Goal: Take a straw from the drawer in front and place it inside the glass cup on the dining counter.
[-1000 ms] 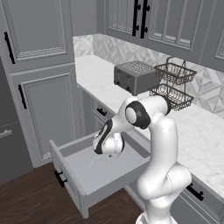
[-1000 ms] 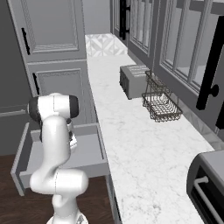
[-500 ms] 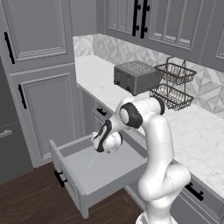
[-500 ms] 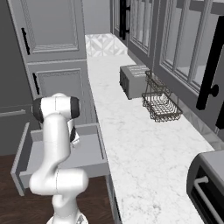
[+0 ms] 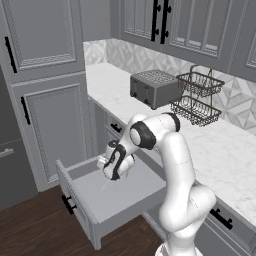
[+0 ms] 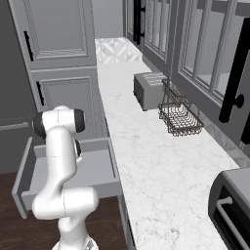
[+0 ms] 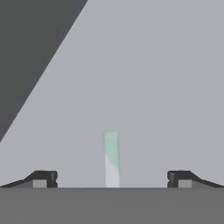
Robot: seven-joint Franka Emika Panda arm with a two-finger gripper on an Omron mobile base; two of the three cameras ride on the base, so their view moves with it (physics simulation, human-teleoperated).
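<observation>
The drawer (image 5: 107,200) is pulled out, so that part is done. The gripper (image 5: 111,167) hangs low inside the drawer, wide open and holding nothing. The straw (image 7: 111,158) lies on the drawer floor between its tips, not yet grabbed.

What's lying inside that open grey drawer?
One thin pale straw lies on the drawer floor, between the gripper's open jaws. The arm covers part of the floor, so anything there stays hidden.

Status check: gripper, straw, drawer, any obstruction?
Gripper open, low inside the open drawer. Straw flat on the drawer floor, centred between the fingertips, not gripped. Nothing in the way.
</observation>
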